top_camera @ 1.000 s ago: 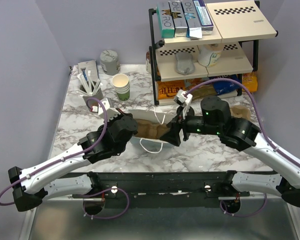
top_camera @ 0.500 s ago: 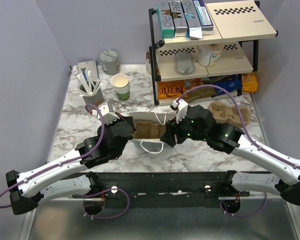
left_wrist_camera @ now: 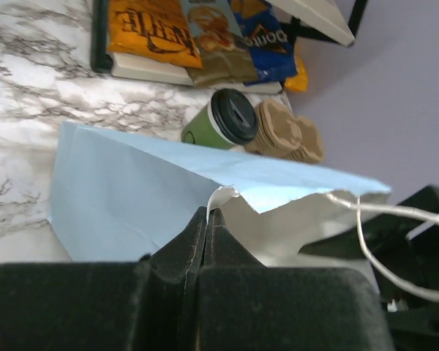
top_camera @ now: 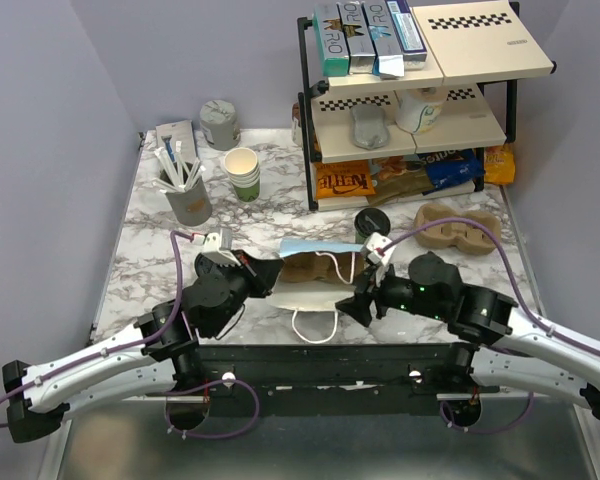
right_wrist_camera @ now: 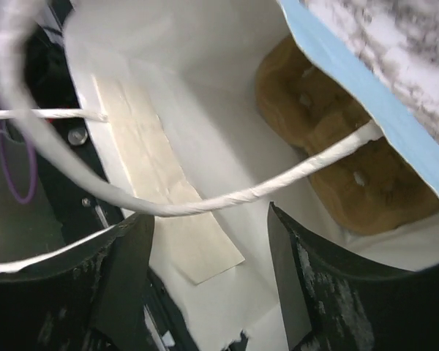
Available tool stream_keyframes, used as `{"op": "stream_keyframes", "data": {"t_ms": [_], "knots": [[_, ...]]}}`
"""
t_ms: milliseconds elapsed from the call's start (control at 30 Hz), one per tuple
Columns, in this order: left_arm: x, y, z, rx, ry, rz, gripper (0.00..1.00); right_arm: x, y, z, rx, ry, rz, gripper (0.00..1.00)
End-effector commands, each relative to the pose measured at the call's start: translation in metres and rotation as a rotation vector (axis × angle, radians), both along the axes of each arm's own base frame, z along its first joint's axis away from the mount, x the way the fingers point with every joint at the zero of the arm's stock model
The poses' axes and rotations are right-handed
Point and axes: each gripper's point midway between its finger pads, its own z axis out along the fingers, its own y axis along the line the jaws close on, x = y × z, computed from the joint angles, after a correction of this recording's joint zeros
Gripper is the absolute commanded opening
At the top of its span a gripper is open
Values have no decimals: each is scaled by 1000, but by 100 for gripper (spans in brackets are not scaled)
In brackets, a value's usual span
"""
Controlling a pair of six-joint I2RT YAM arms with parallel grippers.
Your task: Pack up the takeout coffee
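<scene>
- Three views divide the scene. The top one alone takes in the whole marble desk (top_camera: 160, 250), the wire rack (top_camera: 410, 100) at its far right, and the pale blue paper bag (top_camera: 315, 296) near the arms, between the two hands.
- The right wrist view looks down into the bag. It shows the white lining, a brown pulp carrier (right_wrist_camera: 336, 161) inside, and a white cord handle (right_wrist_camera: 278, 186) crossing the gap between the fingers.
- Only the left wrist view shows the green side of the takeout coffee (top_camera: 373, 221). From above it is little more than a round black lid.
- The left hand (top_camera: 270, 272) is closed tight, pinching the bag's rim at its left end.
- The right hand (top_camera: 363, 298) has its fingers wide apart at the bag's right end. The handle cord passes between them unclamped, and I see nothing gripped.
- The takeout coffee stands on the desk just beyond the bag, outside it and clear of both hands. It is beside a second pulp carrier (top_camera: 458, 228).
- It appears upright, with its long axis vertical and the lid facing up.
</scene>
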Motion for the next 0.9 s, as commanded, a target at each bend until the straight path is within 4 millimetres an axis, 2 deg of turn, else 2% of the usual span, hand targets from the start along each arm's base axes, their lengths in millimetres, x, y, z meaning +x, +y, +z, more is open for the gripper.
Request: {"op": "stream_keyframes", "data": {"t_ms": [0, 67, 233, 300, 400, 433, 500, 533, 600, 667, 700, 767, 833, 867], "knots": [[-21, -12, -37, 134, 19, -150, 0, -10, 0, 36, 156, -171, 104, 73], [-23, -11, -41, 151, 26, -155, 0, -26, 4, 50, 235, -219, 205, 77], [-29, -4, -46, 162, 50, -156, 0, -65, -5, 100, 394, -378, 410, 83], [-34, -5, -51, 150, 65, -175, 0, -73, -9, 117, 423, -423, 446, 84], [-42, -7, -59, 119, 93, -204, 0, -61, -24, 146, 457, -479, 340, 89], [-45, -7, -60, 111, 101, -212, 0, -42, -34, 154, 457, -489, 206, 92], [-48, -8, -67, 93, 122, -214, 0, -23, -47, 164, 464, -497, 72, 96], [-48, -8, -65, 77, 119, -211, 0, -5, -58, 166, 451, -504, -55, 98], [-47, -6, -62, 59, 113, -200, 0, 10, -65, 161, 415, -512, -142, 100], [-42, 0, -54, 32, 101, -153, 0, 21, -64, 141, 341, -496, -179, 100], [-37, 7, -54, 34, 110, -106, 0, 22, -61, 135, 319, -485, -174, 99], [-26, 19, -37, -16, 95, -12, 0, 13, -50, 121, 262, -442, -90, 99], [-24, 23, -24, -34, 77, 7, 0, 4, -39, 97, 162, -396, 8, 98], [-23, 24, -21, -24, 64, 8, 1, 3, -37, 91, 135, -382, 25, 98]]}}
